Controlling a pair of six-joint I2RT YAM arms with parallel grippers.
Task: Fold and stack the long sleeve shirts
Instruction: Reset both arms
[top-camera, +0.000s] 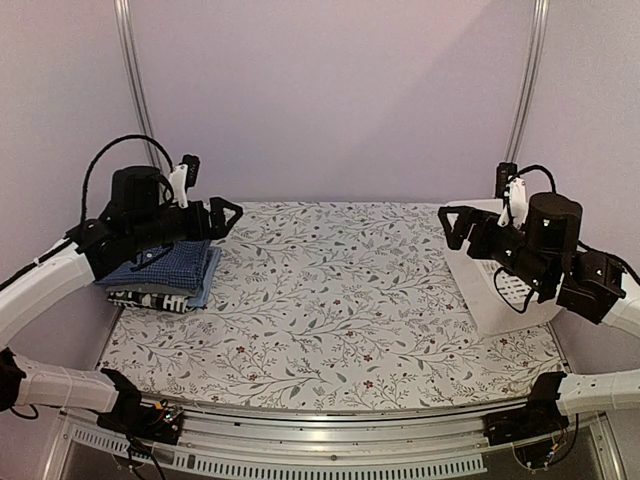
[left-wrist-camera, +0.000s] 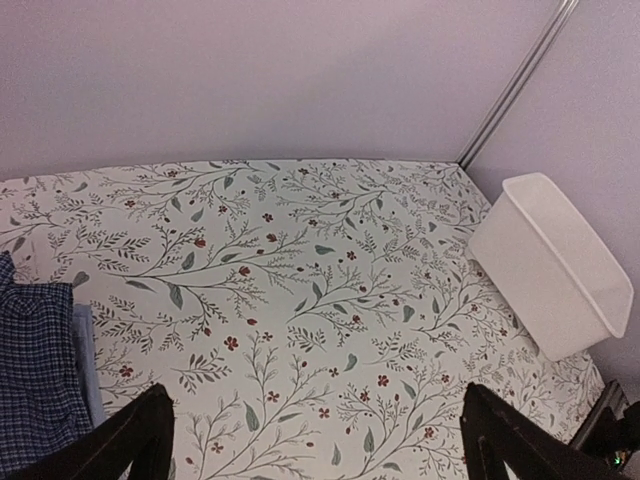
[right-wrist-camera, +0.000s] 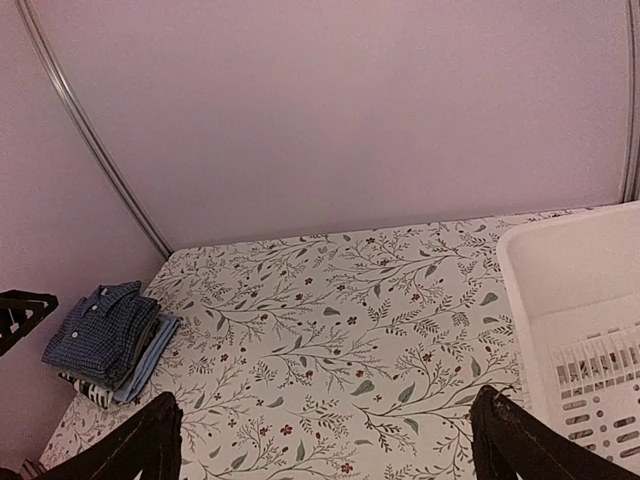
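Note:
The long sleeve shirts (top-camera: 165, 272) lie folded in one stack at the table's left edge. A dark blue fine-check shirt (right-wrist-camera: 100, 328) with collar is on top, with light blue and dark-striped layers under it. Part of the stack (left-wrist-camera: 35, 375) shows at the lower left in the left wrist view. My left gripper (top-camera: 226, 216) hovers open just above and right of the stack, empty. The right gripper (top-camera: 453, 226) hangs open and empty over the table's right side, by the basket. In both wrist views, the left gripper (left-wrist-camera: 320, 450) and the right gripper (right-wrist-camera: 325, 450) stand wide over bare cloth.
A white plastic basket (top-camera: 492, 300) stands at the right edge of the table, also seen as the basket (left-wrist-camera: 555, 260) and the basket (right-wrist-camera: 575, 300). A floral tablecloth (top-camera: 330, 300) covers the table. Plain walls with metal rails close in the back and sides.

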